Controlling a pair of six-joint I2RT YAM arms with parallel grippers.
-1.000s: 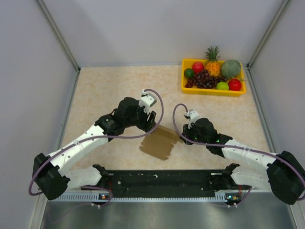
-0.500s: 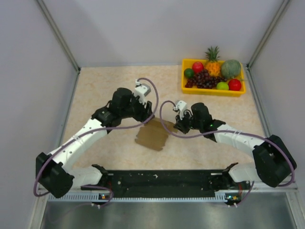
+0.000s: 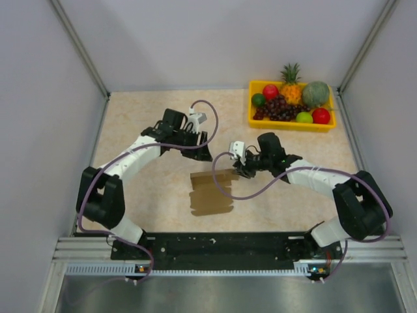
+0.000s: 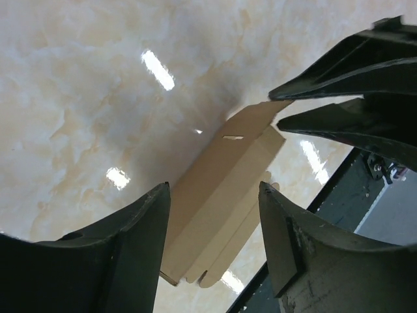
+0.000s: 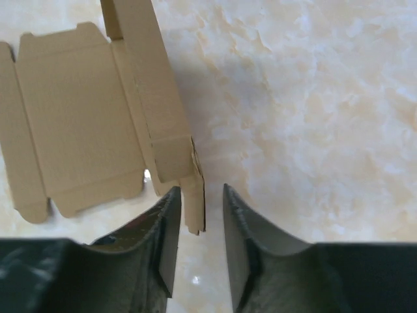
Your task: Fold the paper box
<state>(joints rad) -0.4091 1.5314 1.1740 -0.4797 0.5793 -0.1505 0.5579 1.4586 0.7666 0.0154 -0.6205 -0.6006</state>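
The box (image 3: 212, 192) lay on the worktop (image 3: 143, 111) around its middle, somewhat nearer the near edge, between the two arms. It was a brown cardboard sheet, mostly flat. The right wrist view showed one broad panel with notched flaps, and narrower creased strips beside it that seemed to lift a little and threw a shadow on the marbled surface.

The right hand (image 5: 201, 192) sat low at the box's far right end. Its fingers (image 5: 163, 241) were only slightly apart, and a small end flap reached into the gap close to one finger. Bare worktop showed through the rest of the gap, so the flap was not clamped.

The left hand (image 4: 213, 195) hung above the worktop beyond the box's far left side. Its fingers were spread wide with nothing between them, and the box showed below past their tips.

A yellow fruit tray (image 3: 290, 124) stood well apart in the far right corner.
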